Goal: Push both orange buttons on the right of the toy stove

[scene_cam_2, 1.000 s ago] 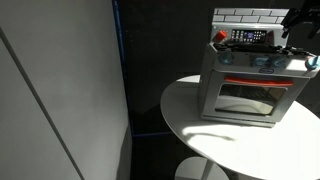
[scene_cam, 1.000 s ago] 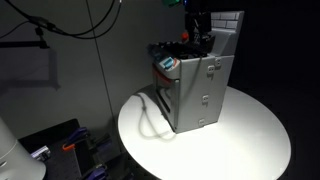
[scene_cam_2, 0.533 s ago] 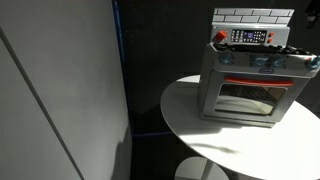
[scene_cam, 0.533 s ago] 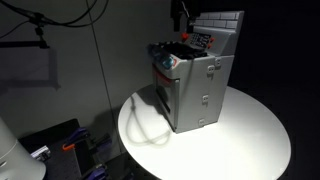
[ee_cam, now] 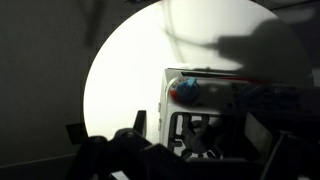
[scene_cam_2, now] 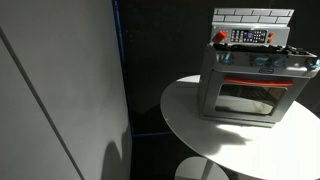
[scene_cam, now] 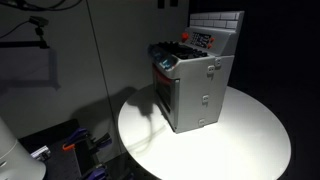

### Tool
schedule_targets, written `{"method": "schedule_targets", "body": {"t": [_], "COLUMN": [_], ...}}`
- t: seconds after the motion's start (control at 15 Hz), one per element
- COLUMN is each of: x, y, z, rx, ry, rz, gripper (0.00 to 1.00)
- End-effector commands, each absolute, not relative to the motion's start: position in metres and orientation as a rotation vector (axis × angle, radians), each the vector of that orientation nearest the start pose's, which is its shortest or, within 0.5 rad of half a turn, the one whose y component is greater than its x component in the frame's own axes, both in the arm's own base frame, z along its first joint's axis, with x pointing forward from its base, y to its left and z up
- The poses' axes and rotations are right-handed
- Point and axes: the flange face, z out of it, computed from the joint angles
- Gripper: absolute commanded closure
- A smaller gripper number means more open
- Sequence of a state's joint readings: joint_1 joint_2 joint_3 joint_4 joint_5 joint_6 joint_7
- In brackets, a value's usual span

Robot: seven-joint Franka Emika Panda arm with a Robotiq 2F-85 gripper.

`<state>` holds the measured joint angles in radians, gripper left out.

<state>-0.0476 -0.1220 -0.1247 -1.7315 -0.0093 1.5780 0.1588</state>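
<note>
The grey toy stove (scene_cam: pixel 198 88) stands on the round white table (scene_cam: pixel 250 140), with its oven door facing the camera in an exterior view (scene_cam_2: pixel 252 95). A small orange-red piece shows at the back of its top in both exterior views (scene_cam: pixel 184 37) (scene_cam_2: pixel 220 36). The pair of small orange buttons can be made out at the right of the back panel. Only the gripper's fingertips show at the top edge of one exterior view. In the wrist view my gripper (ee_cam: pixel 205 140) hangs high above the dark burner top (ee_cam: pixel 200 135), its dark fingers apart and empty.
A blue-and-white item (scene_cam: pixel 166 65) sits at the stove's front corner and also shows in the wrist view (ee_cam: pixel 185 91). The white tile-patterned back panel (scene_cam_2: pixel 254 16) rises behind the burners. Cables hang at the upper left (scene_cam: pixel 70 20). Dark room all around.
The gripper has lifted from the stove's top rear and gone up until only its fingertips show at the top edge of one exterior view. The stove has not moved.
</note>
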Motion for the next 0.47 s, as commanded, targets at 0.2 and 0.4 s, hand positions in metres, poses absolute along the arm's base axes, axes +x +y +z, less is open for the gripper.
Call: {"method": "schedule_targets", "body": {"t": [0.2,0.4], "x": [0.4893,0.4874], "y": [-0.092,-0.0918], "z": [0.6355,0.6362], "rx": [-3.088,-3.087], "ry": [0.504,0.501], "rz": [0.035,0.041], "gripper": [0.0,0.0]}}
